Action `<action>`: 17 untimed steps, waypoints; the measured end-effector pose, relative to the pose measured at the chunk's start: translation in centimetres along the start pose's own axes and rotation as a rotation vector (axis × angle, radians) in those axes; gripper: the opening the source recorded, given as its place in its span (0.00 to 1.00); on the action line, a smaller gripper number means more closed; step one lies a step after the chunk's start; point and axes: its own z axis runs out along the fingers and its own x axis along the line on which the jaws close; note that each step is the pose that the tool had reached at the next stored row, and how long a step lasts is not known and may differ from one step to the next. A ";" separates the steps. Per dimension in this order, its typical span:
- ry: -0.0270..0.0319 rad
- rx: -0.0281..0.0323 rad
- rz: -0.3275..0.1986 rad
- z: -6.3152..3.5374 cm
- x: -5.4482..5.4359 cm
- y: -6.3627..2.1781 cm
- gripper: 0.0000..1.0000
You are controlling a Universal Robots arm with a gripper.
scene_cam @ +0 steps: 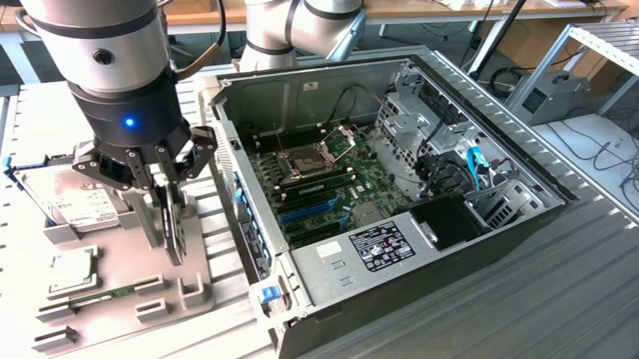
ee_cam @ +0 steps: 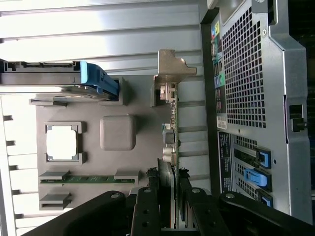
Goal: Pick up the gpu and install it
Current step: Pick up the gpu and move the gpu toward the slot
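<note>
While the arm stands over the grey parts fixture (scene_cam: 125, 250) at the exterior view's left, its pincer (scene_cam: 166, 203) is pressed onto the gpu (scene_cam: 176, 228), one finger against each flat face, pinching the card near its upper edge. The gpu stands on edge in the fixture. This posture looks deliberate: it offers both faces to a grip from above and keeps the connector edge pointing down. In the wrist view the card is seen edge-on, running from the pincer toward its silver end bracket (ee_cam: 173, 66), which sits at a small grey support block (ee_cam: 156, 93) of the fixture. Whether the lower edge has left its seat cannot be told. The other parts each sit in a nest of their own, apart from the card and clear of the grip: a hard drive (scene_cam: 75, 203) with a white label at the left edge of the exterior frame, a processor (scene_cam: 70, 269) below it, and a memory stick (scene_cam: 110, 293) near the lower left. The computer case (scene_cam: 499, 247) fills the centre and right of that frame. It lies on its side on the ribbed metal bench (scene_cam: 569, 307) just beside the fixture, with its cover off. That leaves the motherboard (scene_cam: 334, 179) and its blue expansion slots (scene_cam: 304, 213) facing upward, an arrangement suited to access from above. The case's perforated rear panel (ee_cam: 246, 73) stands close beside the card.
</note>
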 end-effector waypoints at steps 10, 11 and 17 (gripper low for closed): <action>0.0000 0.0000 0.000 -0.36 0.0 0.01 0.26; 0.0000 0.0000 0.000 -0.40 0.0 0.01 0.26; -0.0001 -0.0001 0.000 -0.71 0.0 0.02 0.26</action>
